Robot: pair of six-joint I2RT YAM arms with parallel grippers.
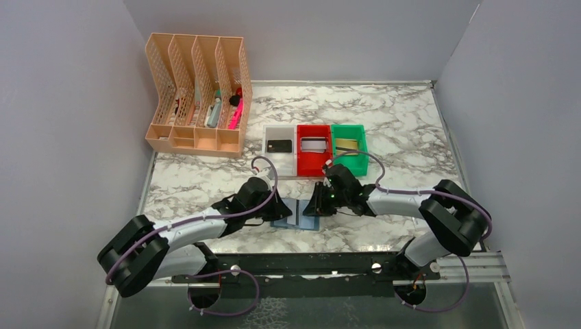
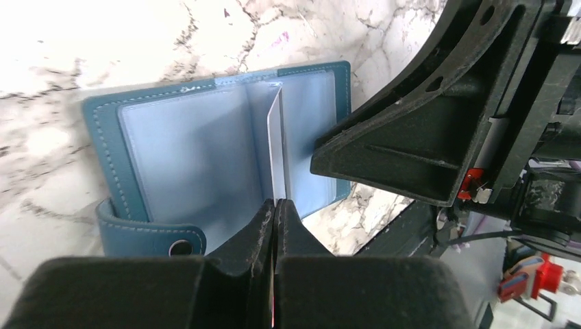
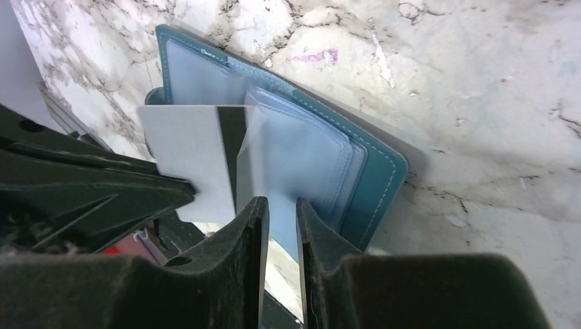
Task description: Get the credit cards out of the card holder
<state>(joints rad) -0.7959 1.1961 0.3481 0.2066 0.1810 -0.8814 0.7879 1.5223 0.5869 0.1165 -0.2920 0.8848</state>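
The card holder [image 1: 300, 221] is a blue bifold wallet lying open on the marble between my two grippers. Its pale clear pockets [image 2: 185, 151] face up. My left gripper [image 2: 275, 205] is shut on a silver-grey credit card [image 3: 185, 157] with a black stripe. The card stands on edge [image 2: 276, 147], partly out of a middle pocket. My right gripper [image 3: 279, 205] stands narrowly open over the holder's [image 3: 373, 171] other half, fingertips at a lifted pocket leaf [image 3: 294, 151]. Whether it touches the leaf is unclear. In the top view the left gripper [image 1: 284, 209] and right gripper [image 1: 315, 204] nearly meet.
Behind the holder stand a white bin [image 1: 268, 152] with a black card [image 1: 279, 145], a red bin [image 1: 313, 163] with a silver card [image 1: 314, 144], and a green bin [image 1: 351, 163] with a gold card [image 1: 347, 144]. A peach mesh file rack [image 1: 199, 96] sits at the back left.
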